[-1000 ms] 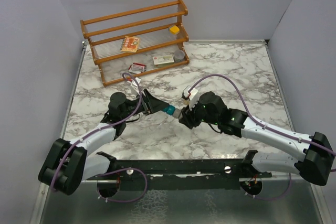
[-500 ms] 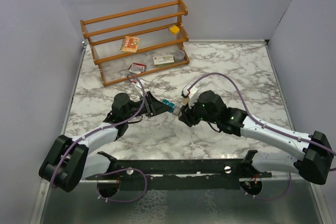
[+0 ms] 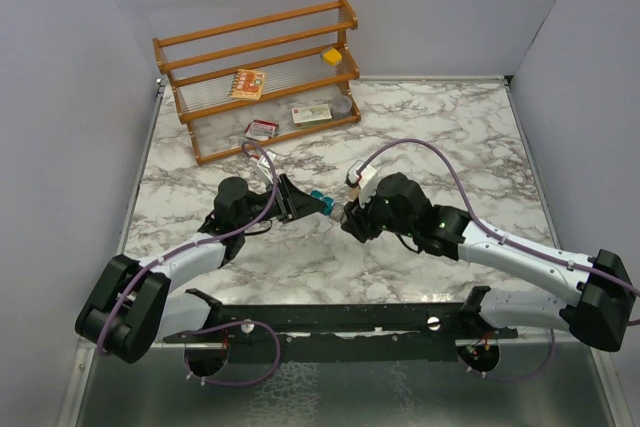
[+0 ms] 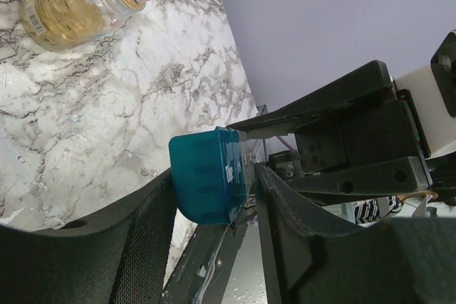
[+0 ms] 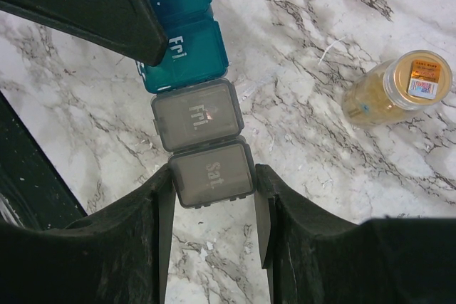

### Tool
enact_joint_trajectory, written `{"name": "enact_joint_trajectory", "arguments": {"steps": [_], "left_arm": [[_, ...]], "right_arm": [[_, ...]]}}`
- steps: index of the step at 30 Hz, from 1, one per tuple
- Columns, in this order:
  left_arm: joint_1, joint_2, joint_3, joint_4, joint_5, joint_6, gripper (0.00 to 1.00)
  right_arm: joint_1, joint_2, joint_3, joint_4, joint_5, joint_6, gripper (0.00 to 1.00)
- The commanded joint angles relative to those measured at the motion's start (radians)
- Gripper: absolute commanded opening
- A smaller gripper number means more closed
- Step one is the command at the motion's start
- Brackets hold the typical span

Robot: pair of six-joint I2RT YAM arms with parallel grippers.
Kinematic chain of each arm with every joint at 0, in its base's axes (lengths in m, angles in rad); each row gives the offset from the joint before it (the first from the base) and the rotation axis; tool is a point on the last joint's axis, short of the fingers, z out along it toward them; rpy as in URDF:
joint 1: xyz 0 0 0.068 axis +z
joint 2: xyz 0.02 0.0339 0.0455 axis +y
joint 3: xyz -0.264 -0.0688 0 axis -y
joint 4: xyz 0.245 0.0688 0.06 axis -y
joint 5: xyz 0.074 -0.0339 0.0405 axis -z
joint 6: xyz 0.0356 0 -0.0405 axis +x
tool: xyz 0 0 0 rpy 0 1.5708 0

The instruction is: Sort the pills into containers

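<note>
i log strip of containers: teal end clamped in left gripper, grey "sat" end clamped in right gripper.

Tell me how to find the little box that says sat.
Above the marble table, find the pill strip held between the left gripper and right gripper in the middle. The end box, inside the right gripper, is grey and reads "sat."; its neighbour is grey too but reads "Fri.", and the rest are teal.
</note>
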Motion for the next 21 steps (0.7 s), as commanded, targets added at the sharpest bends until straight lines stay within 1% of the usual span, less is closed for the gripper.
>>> {"name": "enact_joint_trajectory", "arguments": {"steps": [1, 11, 14, 21], "left_arm": [[-0.006, 0.005, 0.022, 0.034, -0.017, 0.005, 0.49], [-0.006, 0.007, 0.020, 0.035, -0.022, 0.009, 0.48], [-0.006, 0.001, 0.018, 0.036, -0.024, 0.013, 0.45], [-0.007, 0.014, 0.022, 0.036, -0.007, 0.013, 0.32]], "right_arm": [[0.011, -0.007, 0.021, -0.007, 0.021, -0.006, 0.01], [0.017, 0.008, 0.019, 0.002, 0.003, -0.007, 0.01], [0.020, 0.014, 0.021, 0.000, 0.001, -0.007, 0.01], [0.023, 0.016, 0.020, -0.001, 0.004, -0.007, 0.01]]}}
